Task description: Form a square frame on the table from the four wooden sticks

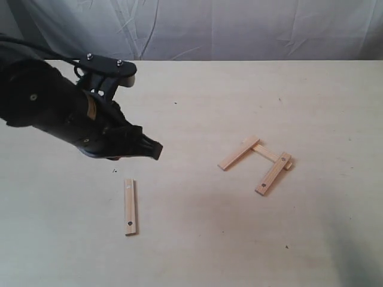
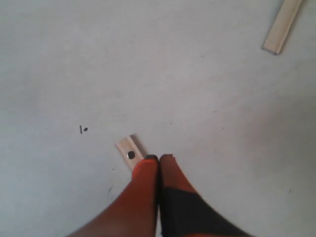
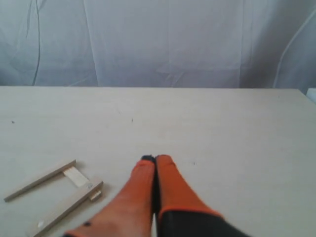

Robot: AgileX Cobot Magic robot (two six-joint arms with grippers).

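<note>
Left gripper: the black left gripper (image 1: 155, 149) with orange fingers hovers over the pale cream table (image 1: 197, 257); the fingers are pressed together and hold nothing.
Single stick: one flat light tan wooden stick (image 1: 130, 206) with dark holes near its ends lies alone. It is a little nearer the camera than the fingertips, slightly to the left.
Long axis: it runs almost straight away from the camera; the left wrist view shows only one holed end beside the fingers.
Open frame: three tan wooden sticks (image 1: 270, 156) form a U, well apart on the right. The open side faces near-left, on a slanted line.
Nearer arm: the left one, I judge; the stick will need turning.
Right gripper: the orange-fingered right gripper (image 3: 155, 159) has its fingers together and is empty.
</note>
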